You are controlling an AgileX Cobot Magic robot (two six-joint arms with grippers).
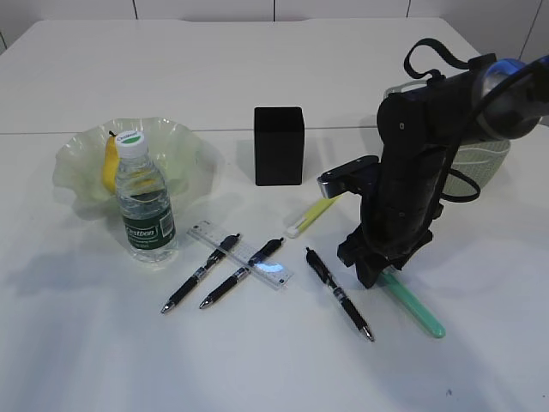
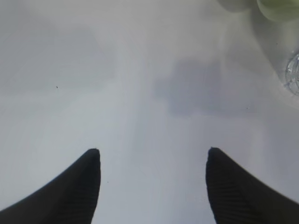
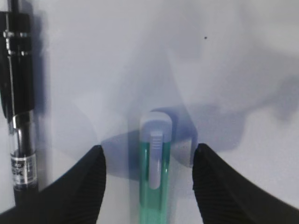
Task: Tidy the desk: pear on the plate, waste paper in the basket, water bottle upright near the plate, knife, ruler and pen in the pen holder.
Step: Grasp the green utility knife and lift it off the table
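A white desk (image 1: 274, 77) seen at a slant from the front. At about 9 o'clock sits the wavy pale-green plate (image 1: 184, 146) with the yellow pear (image 1: 110, 163) lying in it. The bottle (image 1: 144, 202) stands upright at the plate's near edge, white cap up, dark green label facing the camera. Near the centre, toward 12 o'clock, stands the black holder (image 1: 279, 146). Just nearer than it, a clear ruler (image 1: 206, 232) lies flat with two black pens (image 1: 199, 272) (image 1: 242, 273) lying across it. A third black pen (image 1: 339, 293) lies to the right of them, and a yellow-green marker (image 1: 310, 215) lies between the holder and that pen.

The right arm fills the 3 o'clock side and partly hides the sage-green basket (image 1: 480, 163) behind it.

The right end effector (image 3: 147, 154) is low over the desk, its jaws apart, one on each side of a green utility knife (image 3: 154, 182) with a pale grey slider; neither jaw touches it. The third pen lies just outside the left jaw. In the exterior view the knife's green handle sticks out toward 5 o'clock.

The left end effector (image 2: 153, 154) has its jaws wide apart over bare desk, holding nothing. A bit of the plate and bottle shows at the upper right corner of its view.
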